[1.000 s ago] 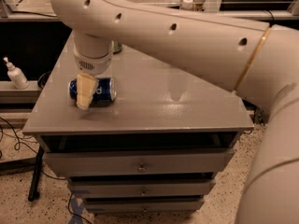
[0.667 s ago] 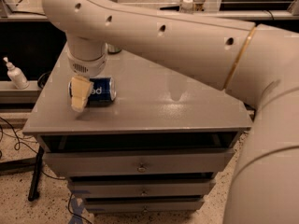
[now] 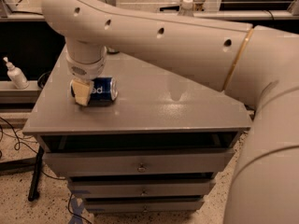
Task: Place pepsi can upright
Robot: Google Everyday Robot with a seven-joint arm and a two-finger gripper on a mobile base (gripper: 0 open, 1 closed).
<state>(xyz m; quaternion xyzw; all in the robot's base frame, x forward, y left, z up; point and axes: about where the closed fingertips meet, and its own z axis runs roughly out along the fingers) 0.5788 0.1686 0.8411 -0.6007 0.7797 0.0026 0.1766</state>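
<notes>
Fingers (image 3: 82,93) of gripper (image 3: 87,95) are at end of pepsi can (image 3: 104,88), lying sideways on cabinet (image 3: 187,113).

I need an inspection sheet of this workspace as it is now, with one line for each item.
Surface: grey cabinet top, flat, above a stack of drawers.
Job's things: pepsi can lies on its side on the left part of the top, not yet upright.
Clutter: green can at the back of the top, partly hidden behind the arm.
Grippers: claw is down at the can's left end, partly in front of it; whether it grips cannot be told.
Cables: black cables on the floor at the picture's left.
Surroundings: white pump bottle on a ledge left of the cabinet; clear bottle with white cap behind the arm; speckled floor.
</notes>
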